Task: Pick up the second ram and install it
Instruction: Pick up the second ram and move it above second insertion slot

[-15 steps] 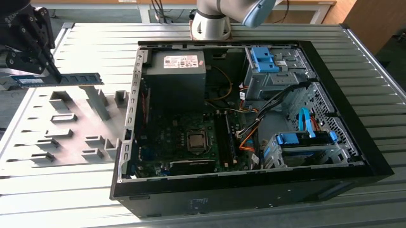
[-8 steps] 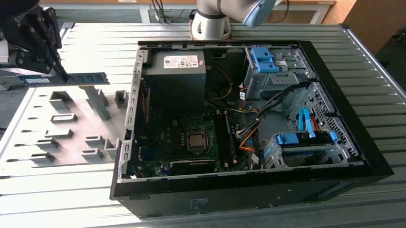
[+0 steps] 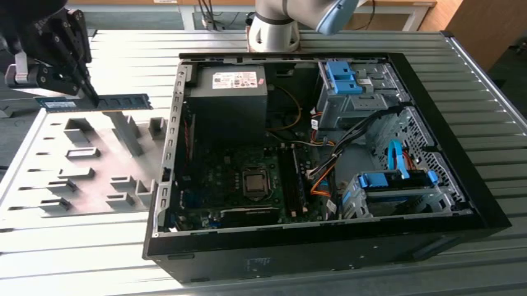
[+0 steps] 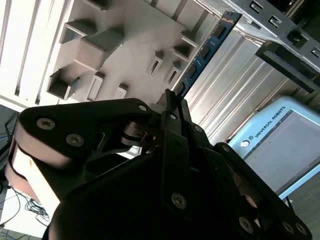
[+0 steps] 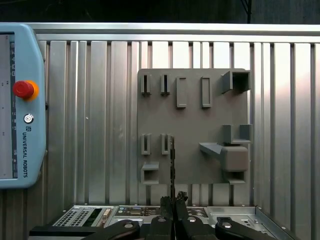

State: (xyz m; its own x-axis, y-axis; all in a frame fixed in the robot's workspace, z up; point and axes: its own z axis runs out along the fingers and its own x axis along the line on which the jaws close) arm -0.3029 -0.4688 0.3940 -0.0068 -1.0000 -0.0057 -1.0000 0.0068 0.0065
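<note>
The second ram (image 3: 111, 102) is a thin blue-green stick with black chips, hanging level above the far end of the grey fixture plate (image 3: 91, 166) on the exterior view's left. My gripper (image 3: 89, 97) is shut on it near its middle. In the second wrist view the ram (image 4: 205, 50) runs away from the black fingertips (image 4: 172, 102), which pinch it. The first wrist view shows the ram (image 5: 172, 162) edge-on, rising out of the gripper (image 5: 173, 199) above the plate (image 5: 192, 125).
The open computer case (image 3: 177, 154) lies beside the plate, with the motherboard's memory slots (image 3: 292, 179), a black power supply (image 3: 226, 92) and blue drive-bay clips (image 3: 342, 77). The arm's base (image 3: 276, 28) stands behind the case. A teach pendant (image 5: 20, 100) lies on the ribbed table.
</note>
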